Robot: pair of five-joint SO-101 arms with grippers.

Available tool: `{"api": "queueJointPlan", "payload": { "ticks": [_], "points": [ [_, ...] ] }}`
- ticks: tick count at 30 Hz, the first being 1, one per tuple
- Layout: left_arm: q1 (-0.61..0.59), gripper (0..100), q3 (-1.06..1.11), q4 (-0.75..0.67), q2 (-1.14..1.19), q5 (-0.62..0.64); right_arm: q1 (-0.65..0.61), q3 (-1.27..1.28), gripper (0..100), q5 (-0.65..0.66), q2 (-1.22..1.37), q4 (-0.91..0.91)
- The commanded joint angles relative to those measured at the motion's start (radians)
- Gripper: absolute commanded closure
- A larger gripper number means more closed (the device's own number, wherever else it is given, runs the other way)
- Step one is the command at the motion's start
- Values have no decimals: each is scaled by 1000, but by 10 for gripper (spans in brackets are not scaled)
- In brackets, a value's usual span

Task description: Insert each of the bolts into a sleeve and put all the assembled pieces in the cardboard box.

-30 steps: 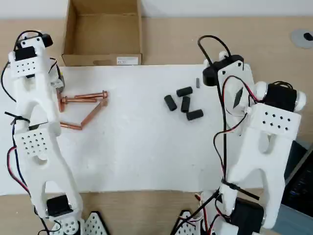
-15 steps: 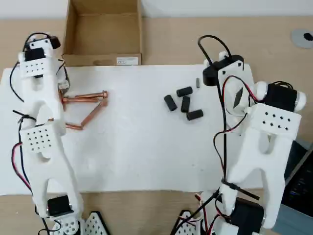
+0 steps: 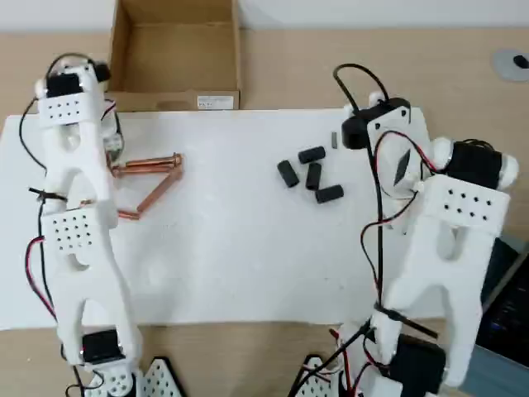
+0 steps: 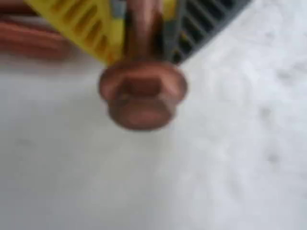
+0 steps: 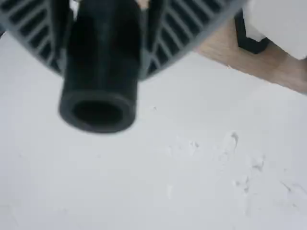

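My left gripper (image 4: 144, 26) is shut on a copper bolt (image 4: 142, 96), whose hex head points at the wrist camera just above the white mat. In the high view this gripper (image 3: 111, 153) sits at the left ends of the loose bolts (image 3: 147, 164), which lie fanned out on the mat. My right gripper (image 5: 103, 28) is shut on a black sleeve (image 5: 100, 76), with the open bore facing the camera. Its arm (image 3: 388, 132) stands at the mat's far right. Several loose sleeves (image 3: 313, 175) lie clustered just left of it. The cardboard box (image 3: 173, 101) stands open behind the mat.
The white mat (image 3: 231, 265) covers most of the wooden table, with bare room across its middle and near edge. Cables (image 3: 364, 78) loop off the right arm. A dark object (image 3: 506, 281) lies at the right edge.
The left arm has swung away from the table's left edge, to the right, so its gripper is now over the bolts' ends. The right arm has kept still.
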Motion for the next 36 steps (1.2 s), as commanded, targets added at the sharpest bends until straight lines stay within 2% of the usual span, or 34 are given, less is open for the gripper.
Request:
{"api": "queueJointPlan", "payload": {
  "ticks": [1, 6, 12, 16, 22, 26, 29, 36],
  "points": [
    [34, 998, -58, 18, -168, 78, 42, -28, 988, -49, -122, 17],
    [80, 998, 8, 18, -360, 91, 45, -27, 988, -63, -266, 17],
    [178, 998, 207, 18, -664, 91, 81, -25, 988, -68, -397, 17],
    [293, 998, 408, 17, -911, 95, 119, -13, 988, -163, -433, 15],
    [445, 998, 738, 6, -1285, 175, 156, 154, 989, -311, -524, -69],
    [453, 998, 1002, -78, -1484, 192, 150, 315, 989, -361, -659, -147],
    [430, 998, 1250, -204, -1636, 192, 147, 447, 989, -400, -769, -215],
    [427, 998, 1763, -462, -2063, 193, 35, 693, 989, -514, -995, -359]
  ]
}}
